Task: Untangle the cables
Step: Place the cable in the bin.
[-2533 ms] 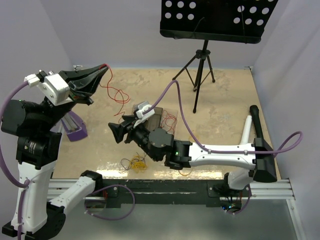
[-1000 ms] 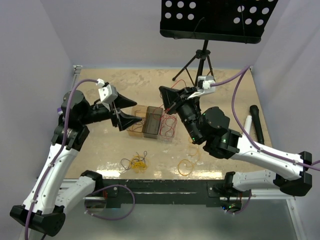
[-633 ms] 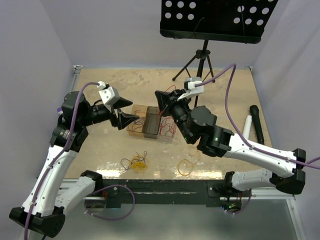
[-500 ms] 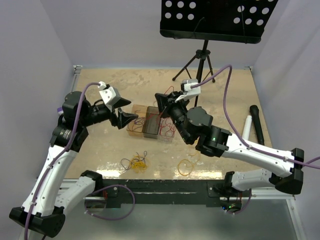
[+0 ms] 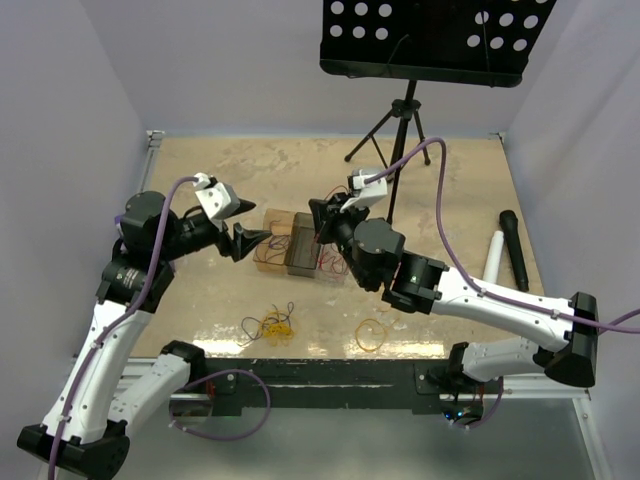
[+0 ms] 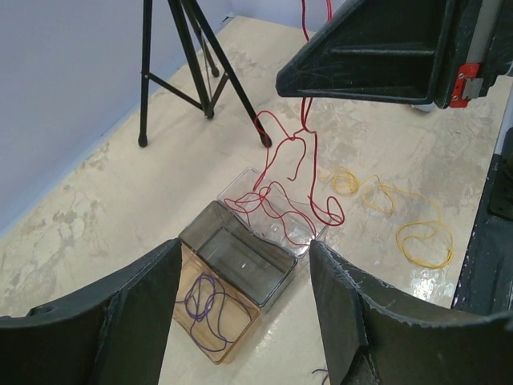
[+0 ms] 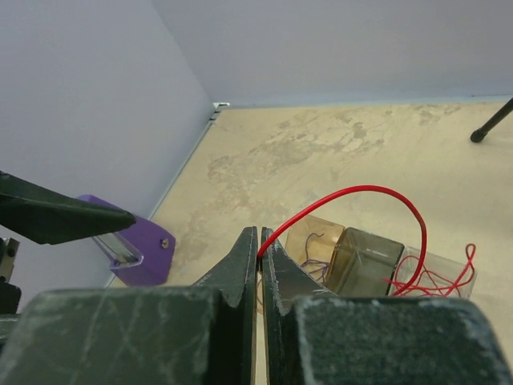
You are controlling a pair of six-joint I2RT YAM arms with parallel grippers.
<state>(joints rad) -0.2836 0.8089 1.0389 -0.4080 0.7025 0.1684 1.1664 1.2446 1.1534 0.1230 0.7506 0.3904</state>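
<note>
L gripper [image 6: 244, 253] jaws apart, 3 bins [image 6: 240, 258] btwn; red wire [image 6: 304, 116] hangs past R gripper [image 6: 321, 72] to clear bin [image 6: 236, 184].

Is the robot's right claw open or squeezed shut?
Shut. The right gripper is squeezed tight with no gap, pinching the red wire that arcs out from its tip.

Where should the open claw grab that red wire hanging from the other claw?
Probably on the two strands of the red wire just below the shut right claw, coming in level from the side with the left claw open around it. There it hangs free as two strands close together; lower down it loops into the clear box.
</note>
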